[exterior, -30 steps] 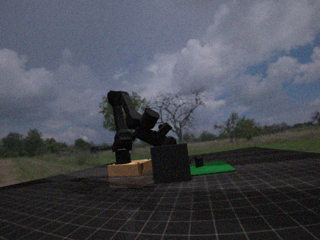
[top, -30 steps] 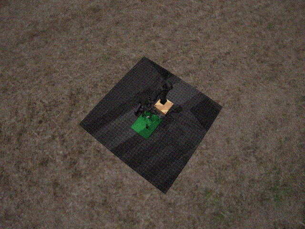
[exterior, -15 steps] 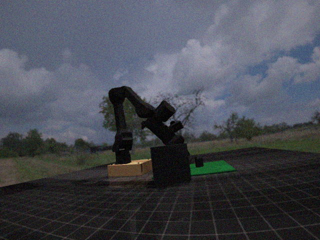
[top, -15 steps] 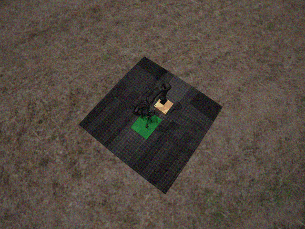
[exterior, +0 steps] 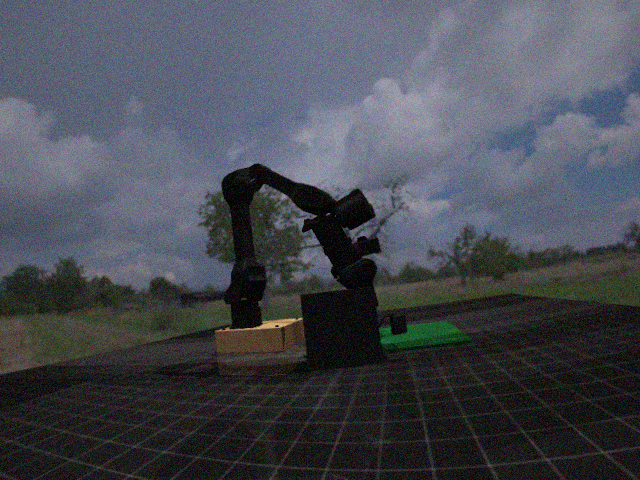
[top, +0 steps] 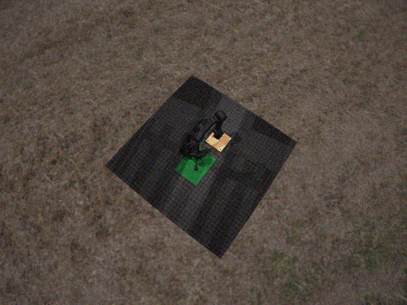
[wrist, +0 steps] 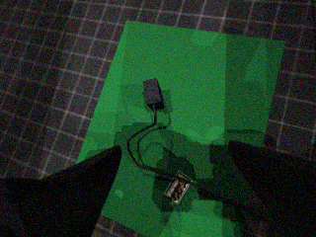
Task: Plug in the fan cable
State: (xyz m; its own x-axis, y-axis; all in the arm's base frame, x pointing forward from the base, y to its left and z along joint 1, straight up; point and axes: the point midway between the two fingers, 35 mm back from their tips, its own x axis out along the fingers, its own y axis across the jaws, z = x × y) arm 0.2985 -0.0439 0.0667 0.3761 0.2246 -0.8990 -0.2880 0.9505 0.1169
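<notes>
The top view looks down from very high and far away, so the arm (top: 205,138) and the green board (top: 194,170) look tiny. The exterior view sits low near the dark mat (exterior: 465,413), looking sideways at the arm (exterior: 289,232), fairly near. The wrist view rides on the arm and looks straight down, close. All three views share the green board (wrist: 207,79).
</notes>
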